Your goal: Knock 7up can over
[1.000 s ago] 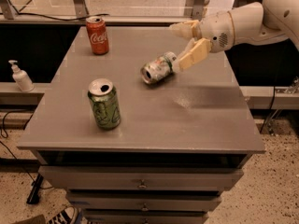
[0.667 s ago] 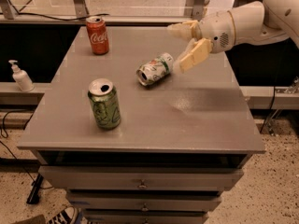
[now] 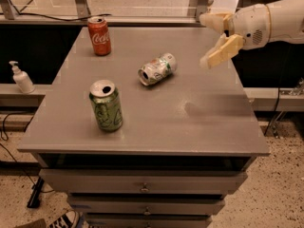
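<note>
**7up can down on its side, gripper spread at the right**

A single soap bottle [image 3: 21,77] stands off the worktop [image 3: 199,127], far left. Three cans sit on it, one of each kind. The red Coca-Cola can [image 3: 99,35] is upright at the back left and the green can [image 3: 106,105] upright at the front left. Near the centre, the 7up can [image 3: 156,69] lies flat, its long axis diagonal and one end facing front-left. Well right of it, above the worktop's right edge, hangs the gripper [image 3: 205,41], fingers wide apart and holding nothing.

Three cans [image 3: 99,35] [image 3: 157,69] [image 3: 106,105], one pump bottle [image 3: 21,78], one hand [image 3: 204,41] above one table [image 3: 190,141].
</note>
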Robot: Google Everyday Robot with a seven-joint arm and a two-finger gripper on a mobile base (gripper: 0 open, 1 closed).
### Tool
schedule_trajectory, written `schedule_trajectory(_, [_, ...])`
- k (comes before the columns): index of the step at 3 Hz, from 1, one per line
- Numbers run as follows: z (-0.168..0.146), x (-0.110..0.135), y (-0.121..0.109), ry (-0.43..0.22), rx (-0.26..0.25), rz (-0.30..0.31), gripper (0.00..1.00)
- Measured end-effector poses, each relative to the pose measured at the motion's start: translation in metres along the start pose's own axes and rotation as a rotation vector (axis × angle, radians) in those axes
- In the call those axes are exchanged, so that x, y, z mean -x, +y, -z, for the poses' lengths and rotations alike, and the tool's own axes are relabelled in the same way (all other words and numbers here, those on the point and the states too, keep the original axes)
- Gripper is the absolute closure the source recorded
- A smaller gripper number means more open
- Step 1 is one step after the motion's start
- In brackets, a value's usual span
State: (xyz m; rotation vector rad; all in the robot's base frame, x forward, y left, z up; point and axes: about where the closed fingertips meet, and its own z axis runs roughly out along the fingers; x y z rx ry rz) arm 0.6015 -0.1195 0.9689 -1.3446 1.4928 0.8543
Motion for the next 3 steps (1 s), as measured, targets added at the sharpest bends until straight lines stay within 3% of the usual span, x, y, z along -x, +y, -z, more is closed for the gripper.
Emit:
schedule_trajectory(1, [0.069,-0.002,-0.017,0.019,-0.153,0.044,0.00])
schedule_trajectory(2, [0.131,0.002,-0.023,0.052,-0.297,0.038,0.00])
schedule_trajectory(3, [0.136,0.002,-0.024,0.054,-0.308,0.038,0.00])
